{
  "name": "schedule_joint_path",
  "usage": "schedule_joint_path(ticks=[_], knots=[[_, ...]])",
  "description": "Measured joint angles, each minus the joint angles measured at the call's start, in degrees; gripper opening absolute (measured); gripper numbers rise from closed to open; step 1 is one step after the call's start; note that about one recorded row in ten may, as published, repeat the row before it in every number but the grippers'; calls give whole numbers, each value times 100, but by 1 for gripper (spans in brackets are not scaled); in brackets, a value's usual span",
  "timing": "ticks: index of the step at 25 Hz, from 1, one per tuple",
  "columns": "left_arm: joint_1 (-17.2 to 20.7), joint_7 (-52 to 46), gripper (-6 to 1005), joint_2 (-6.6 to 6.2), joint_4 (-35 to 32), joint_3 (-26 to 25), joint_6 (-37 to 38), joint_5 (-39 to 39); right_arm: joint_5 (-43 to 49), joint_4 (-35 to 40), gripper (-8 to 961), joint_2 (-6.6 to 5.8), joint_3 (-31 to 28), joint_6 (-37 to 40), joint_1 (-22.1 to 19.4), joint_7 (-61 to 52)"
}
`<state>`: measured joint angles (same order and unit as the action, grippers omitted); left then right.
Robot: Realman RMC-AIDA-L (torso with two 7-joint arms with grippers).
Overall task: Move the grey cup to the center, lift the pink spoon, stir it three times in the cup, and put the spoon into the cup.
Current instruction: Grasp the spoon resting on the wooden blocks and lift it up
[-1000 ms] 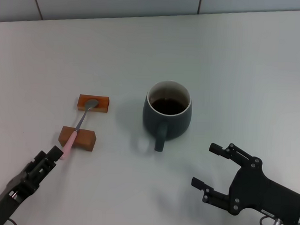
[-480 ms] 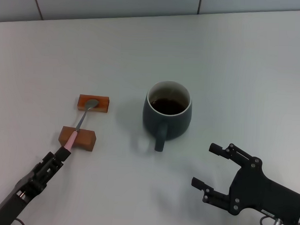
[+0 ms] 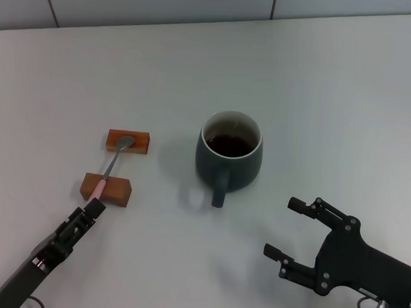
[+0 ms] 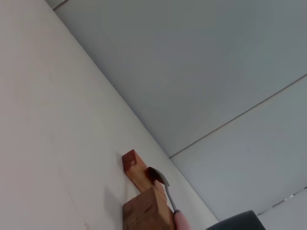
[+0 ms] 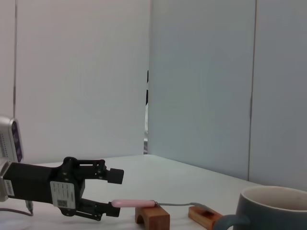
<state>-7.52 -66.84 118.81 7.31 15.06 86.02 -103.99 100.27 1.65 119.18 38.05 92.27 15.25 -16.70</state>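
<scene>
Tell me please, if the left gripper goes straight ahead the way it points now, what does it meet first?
Probably the pink spoon: the open left gripper already brackets its pink handle end.

My left arm reached in low from the near left corner, forearm angled up and inward. Its left gripper (image 3: 94, 207) had fingers parted, one above the other as seen from the right wrist camera (image 5: 115, 194). The right gripper (image 3: 286, 228) hovered at the near right, fingers spread wide, pointing left.

Upright grey cup (image 3: 229, 157) mid-table; pink spoon (image 3: 111, 167) bridges two blocks (image 3: 108, 189)
</scene>
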Motion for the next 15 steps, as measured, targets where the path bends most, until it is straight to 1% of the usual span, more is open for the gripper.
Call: schedule_joint_path(ticks=[15], knots=[[-186,-149,846,2,78,11,-166,-7,1,2,805,0,5,0,5,0]])
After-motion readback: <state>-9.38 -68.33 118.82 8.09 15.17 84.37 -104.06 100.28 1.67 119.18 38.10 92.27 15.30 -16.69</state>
